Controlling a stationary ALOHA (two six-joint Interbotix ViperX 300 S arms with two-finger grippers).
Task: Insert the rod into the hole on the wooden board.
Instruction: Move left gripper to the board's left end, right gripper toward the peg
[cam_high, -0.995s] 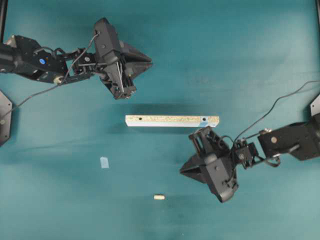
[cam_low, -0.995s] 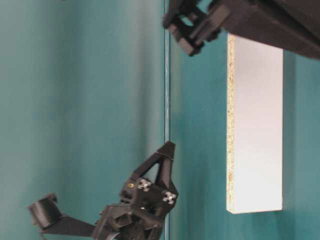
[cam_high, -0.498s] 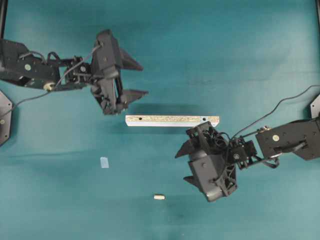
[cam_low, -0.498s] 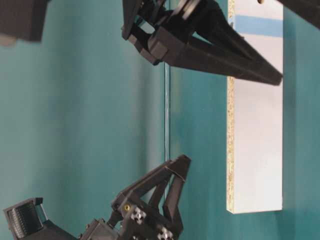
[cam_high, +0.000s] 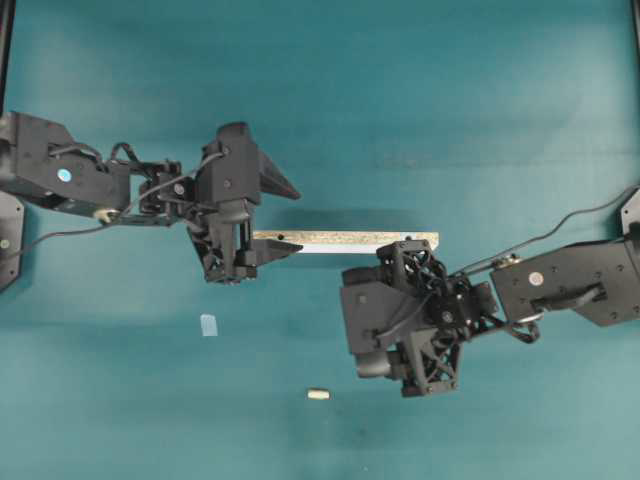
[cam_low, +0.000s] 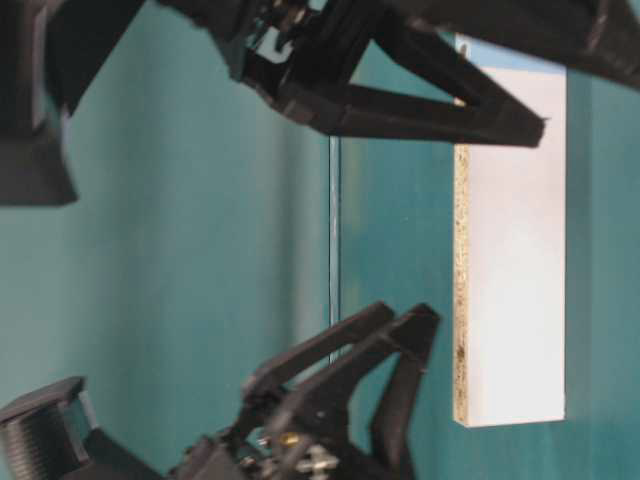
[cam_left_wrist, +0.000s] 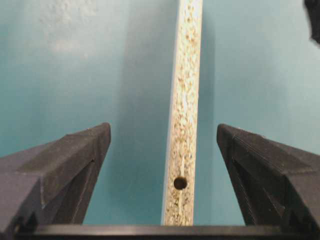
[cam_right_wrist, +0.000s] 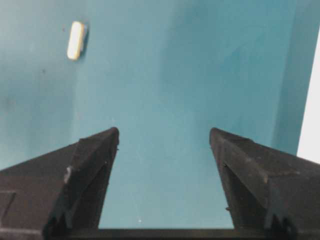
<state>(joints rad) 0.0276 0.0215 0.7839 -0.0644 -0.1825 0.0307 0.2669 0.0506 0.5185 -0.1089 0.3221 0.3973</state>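
Speckled rough particleboard wooden board (cam_left_wrist: 184, 115)

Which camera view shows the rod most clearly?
The right wrist view: the rod lies unobstructed on the cloth, ahead of the open fingers. The overhead view shows it tiny; the other two views miss it.

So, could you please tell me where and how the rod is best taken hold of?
Probably at mid-length, from above, pads closing across its curved sides. The rod lies flat on the table, stubby, with bare cloth around it. The open right end effector is nearest.
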